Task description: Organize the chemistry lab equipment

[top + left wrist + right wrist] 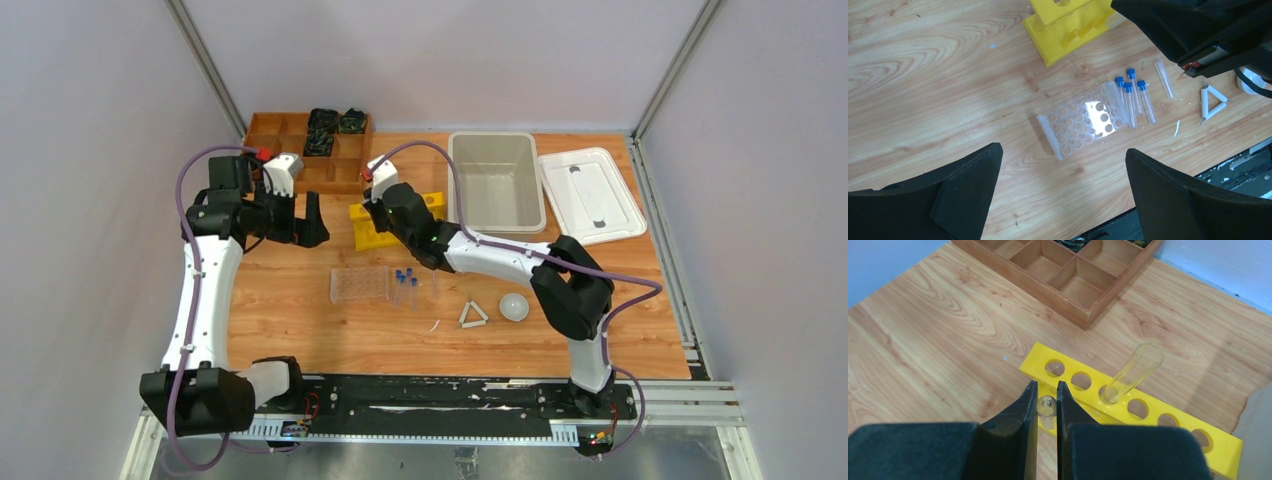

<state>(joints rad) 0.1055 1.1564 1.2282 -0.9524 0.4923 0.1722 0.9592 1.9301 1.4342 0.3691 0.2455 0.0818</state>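
**A:** What on the table is most exposed to trouble?

**B:** The yellow rack. The right end effector is held low over its near end, clenched on a small clear tube that is seen end-on. If the rack were caught by a finger, it could be shoved or tipped.

**A:** And the clear plastic rack?

**B:** It is laid flat near the middle of the table, below the left end effector, which is released and carries nothing. Being light, it would likely be pushed aside by a careless descent.

**A:** What is found beside it?

**B:** The white round dish and the white triangle frame are set off to its right. The blue-capped tubes are laid just beside it and could be sent rolling if brushed.

**A:** And the smallest risks?

**B:** The standing tube appears to lean in its hole, so it could be thrown out by a jolt. If a hole is missed and the rim is struck, the held tube could be twisted or dropped.
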